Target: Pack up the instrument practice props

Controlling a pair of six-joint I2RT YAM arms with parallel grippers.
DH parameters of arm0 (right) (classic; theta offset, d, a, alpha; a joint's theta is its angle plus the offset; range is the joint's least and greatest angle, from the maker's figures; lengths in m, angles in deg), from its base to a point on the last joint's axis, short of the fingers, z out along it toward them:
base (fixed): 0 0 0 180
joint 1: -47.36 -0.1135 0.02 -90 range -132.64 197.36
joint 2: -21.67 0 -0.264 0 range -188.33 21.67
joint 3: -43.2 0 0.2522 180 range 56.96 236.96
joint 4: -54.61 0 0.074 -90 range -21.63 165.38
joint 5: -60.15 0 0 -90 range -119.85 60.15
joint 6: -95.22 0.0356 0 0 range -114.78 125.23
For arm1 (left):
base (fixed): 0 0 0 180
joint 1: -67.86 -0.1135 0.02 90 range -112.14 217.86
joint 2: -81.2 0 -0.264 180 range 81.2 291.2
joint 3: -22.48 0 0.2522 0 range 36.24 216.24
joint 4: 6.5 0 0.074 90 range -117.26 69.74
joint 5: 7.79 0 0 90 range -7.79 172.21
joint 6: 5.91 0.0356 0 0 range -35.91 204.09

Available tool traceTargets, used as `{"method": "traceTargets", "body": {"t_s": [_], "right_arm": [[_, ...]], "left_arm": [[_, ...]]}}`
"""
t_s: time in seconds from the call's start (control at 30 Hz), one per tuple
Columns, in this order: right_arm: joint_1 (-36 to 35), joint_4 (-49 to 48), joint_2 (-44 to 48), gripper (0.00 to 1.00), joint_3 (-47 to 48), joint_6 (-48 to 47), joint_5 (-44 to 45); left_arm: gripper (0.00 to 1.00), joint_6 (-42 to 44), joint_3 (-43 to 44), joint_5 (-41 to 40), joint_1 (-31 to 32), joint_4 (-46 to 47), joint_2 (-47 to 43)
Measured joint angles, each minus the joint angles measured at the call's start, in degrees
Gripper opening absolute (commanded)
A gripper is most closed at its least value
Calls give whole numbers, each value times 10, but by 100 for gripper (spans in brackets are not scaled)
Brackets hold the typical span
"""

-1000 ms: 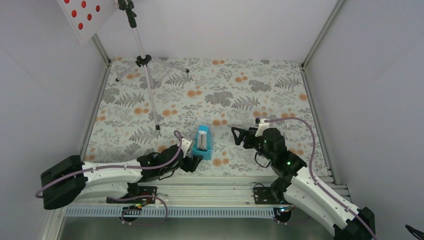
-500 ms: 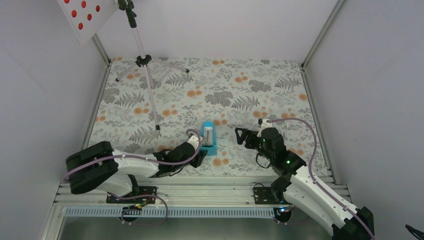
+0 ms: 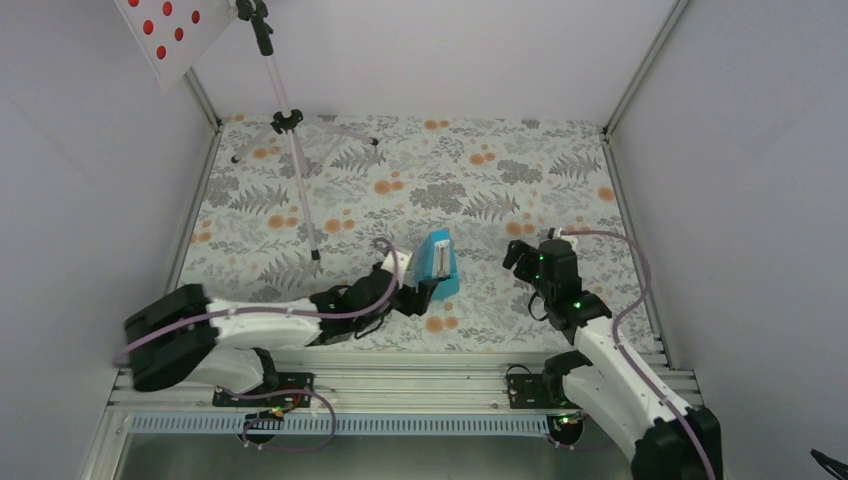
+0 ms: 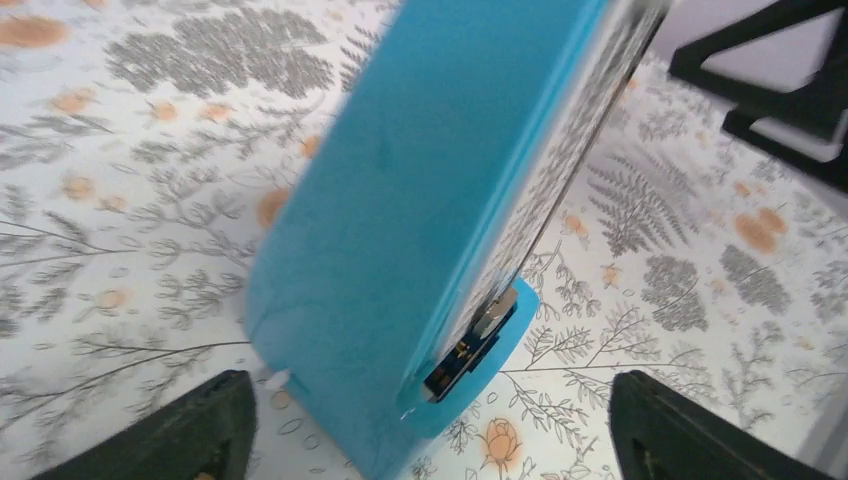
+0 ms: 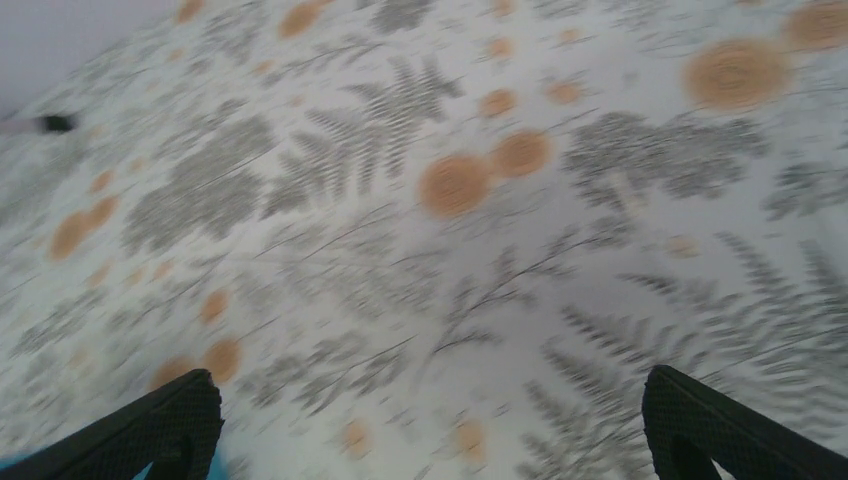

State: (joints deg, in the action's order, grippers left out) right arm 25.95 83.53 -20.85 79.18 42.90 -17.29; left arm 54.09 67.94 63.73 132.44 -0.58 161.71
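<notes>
The turquoise metronome (image 3: 438, 262) stands upright on the floral mat, near the middle front. It fills the left wrist view (image 4: 420, 220). My left gripper (image 3: 418, 293) is open, and its fingers (image 4: 190, 430) stand wide on either side of the metronome without closing on it. My right gripper (image 3: 522, 255) is open and empty over the mat to the metronome's right, and its wrist view is blurred. The silver tripod music stand (image 3: 288, 125) stands at the back left. Its pale desk (image 3: 165, 30) shows red dots. No red sheets can be made out.
The floral mat (image 3: 480, 180) is bounded by white walls at the back and both sides. The stand's legs (image 3: 310, 230) spread over the mat's back left. A metal rail (image 3: 420, 375) runs along the near edge. My right gripper's black fingers (image 4: 790, 70) show at the upper right of the left wrist view.
The metronome still stands upright and now sits further right. My left gripper moved right with it. My right gripper drew back to the right.
</notes>
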Motion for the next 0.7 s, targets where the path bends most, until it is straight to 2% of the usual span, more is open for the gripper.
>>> {"method": "traceTargets", "body": {"t_s": [0.07,0.17,0.33,0.53,0.7], "right_arm": [[52,-14,-30,100,0,-12,-10],[139,-26,-74,100,3,-29,-33],[250,-35,-139,100,37,-48,-66],[397,-61,-188,100,55,-57,-134],[448,-74,-221,100,55,-69,-181]], "left_arm": [[97,-11,-16,-5,-5,-28,-59],[100,-20,-27,-2,-22,-91,-158],[100,-3,10,43,-111,-214,-275],[100,76,117,122,-235,-317,-293],[100,138,184,203,-339,-338,-255]]}}
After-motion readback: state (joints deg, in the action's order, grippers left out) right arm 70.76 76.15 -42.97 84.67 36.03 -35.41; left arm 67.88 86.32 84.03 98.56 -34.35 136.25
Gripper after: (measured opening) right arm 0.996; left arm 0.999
